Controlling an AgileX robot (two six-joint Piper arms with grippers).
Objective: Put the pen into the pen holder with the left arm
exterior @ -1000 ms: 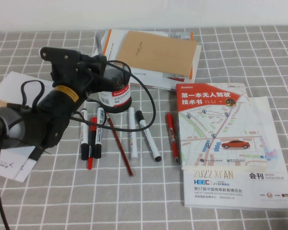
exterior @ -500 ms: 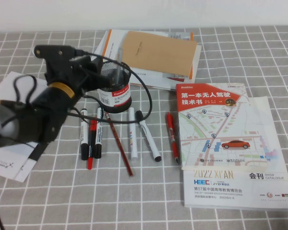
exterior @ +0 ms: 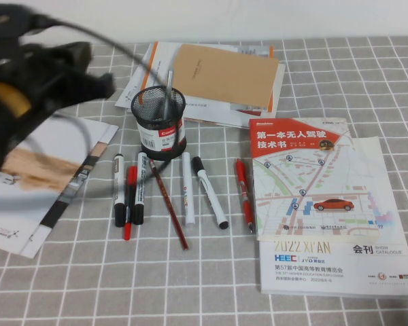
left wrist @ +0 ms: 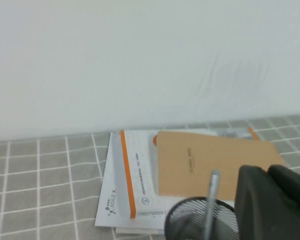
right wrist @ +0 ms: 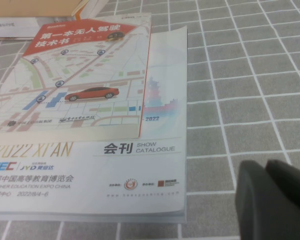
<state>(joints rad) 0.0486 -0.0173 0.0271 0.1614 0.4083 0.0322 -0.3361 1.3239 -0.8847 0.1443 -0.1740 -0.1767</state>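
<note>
In holder [exterior: 158, 122], pen [exterior: 167, 85], right of left gripper [exterior: 88, 78]; right gripper [right wrist: 277, 200] over catalogue.

Slim grey-silver pen [left wrist: 210, 202] stands upright in black wire-mesh pen holder [left wrist: 200, 220], w/ black left gripper [left wrist: 272, 205] just beside it, brown notebook [left wrist: 210, 160] on white-orange booklets [left wrist: 122, 190] behind, on grey checked surface [left wrist: 40, 185].

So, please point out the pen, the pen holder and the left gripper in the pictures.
pen [exterior: 167, 87]: high view, grey shaft sticking out of the cup.
pen holder [exterior: 158, 122]: high view, black mesh wall.
left gripper [exterior: 88, 85]: high view, blurred black fingers, left of the holder.
</note>
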